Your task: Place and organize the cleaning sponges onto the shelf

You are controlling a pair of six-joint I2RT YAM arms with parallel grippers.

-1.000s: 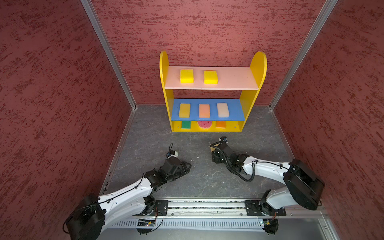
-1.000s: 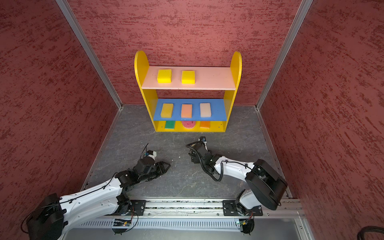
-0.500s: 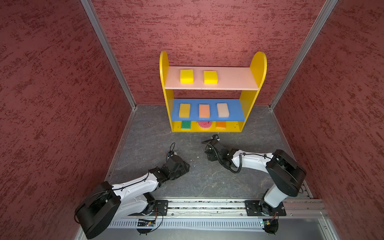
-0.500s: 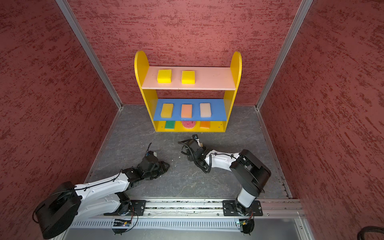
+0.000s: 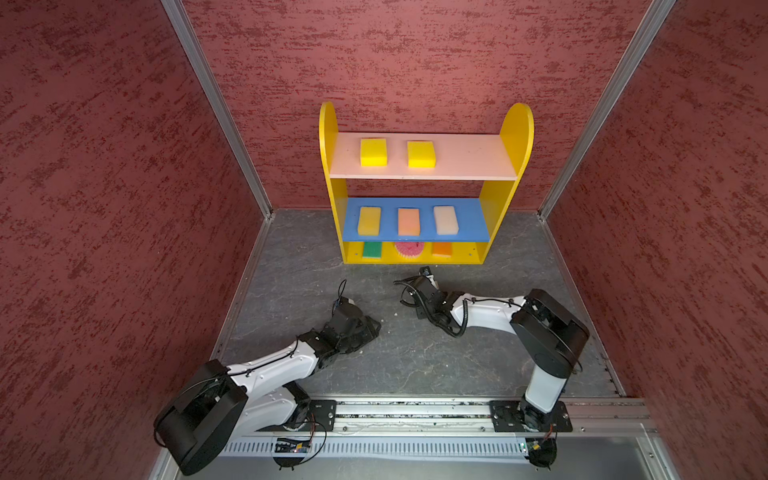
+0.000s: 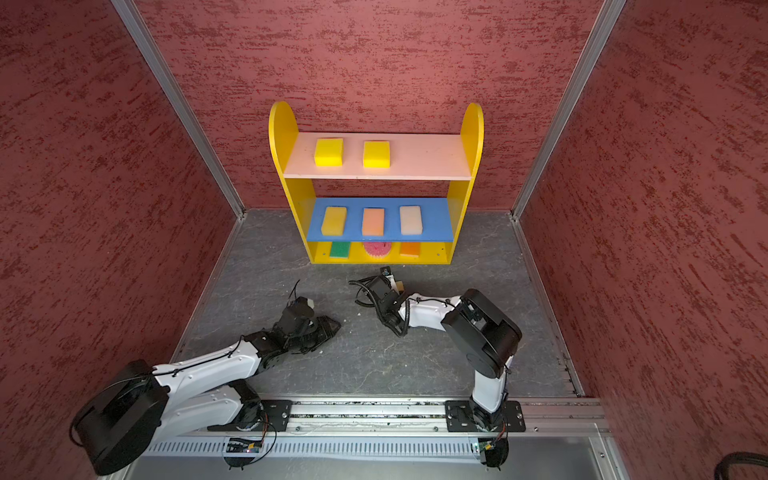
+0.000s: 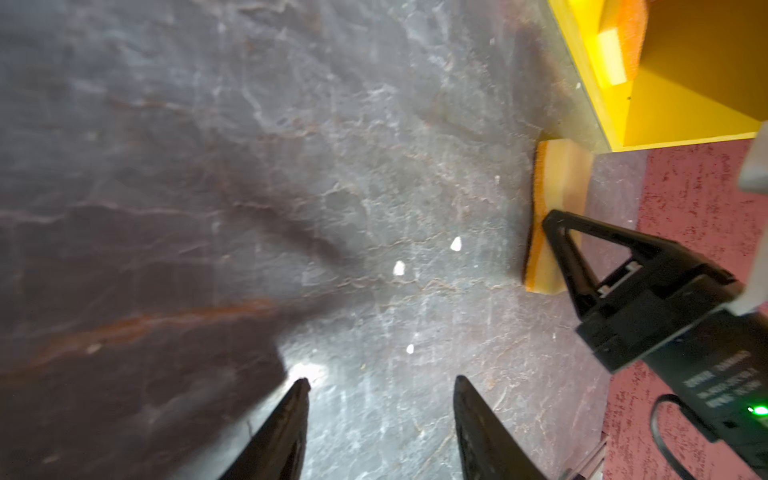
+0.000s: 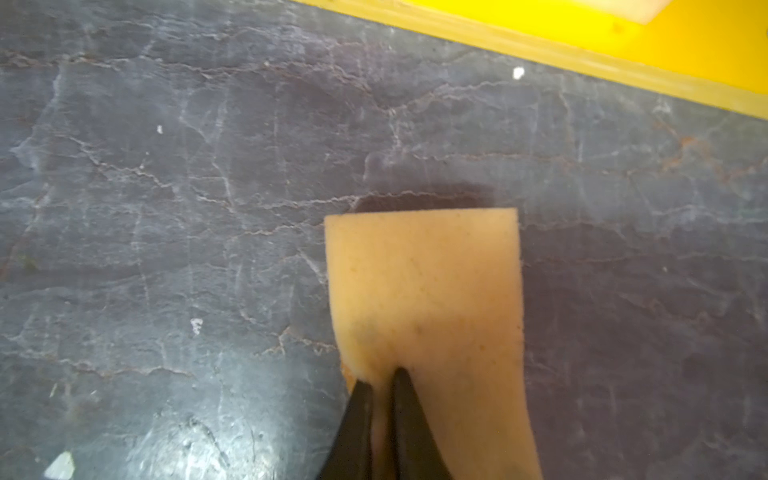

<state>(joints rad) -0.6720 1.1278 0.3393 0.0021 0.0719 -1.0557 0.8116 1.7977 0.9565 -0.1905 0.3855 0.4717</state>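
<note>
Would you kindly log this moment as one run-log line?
right hand: shut on tan sponge, before shelf | left hand: open, empty | eight other sponges shelved

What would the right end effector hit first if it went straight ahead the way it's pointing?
Likely the table top, just under its fingertips; it points steeply down, short of the shelf.

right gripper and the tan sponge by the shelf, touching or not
Touching. The right wrist view shows the right gripper pinched shut on the near edge of the tan sponge, foam puckered around its tips.
</note>
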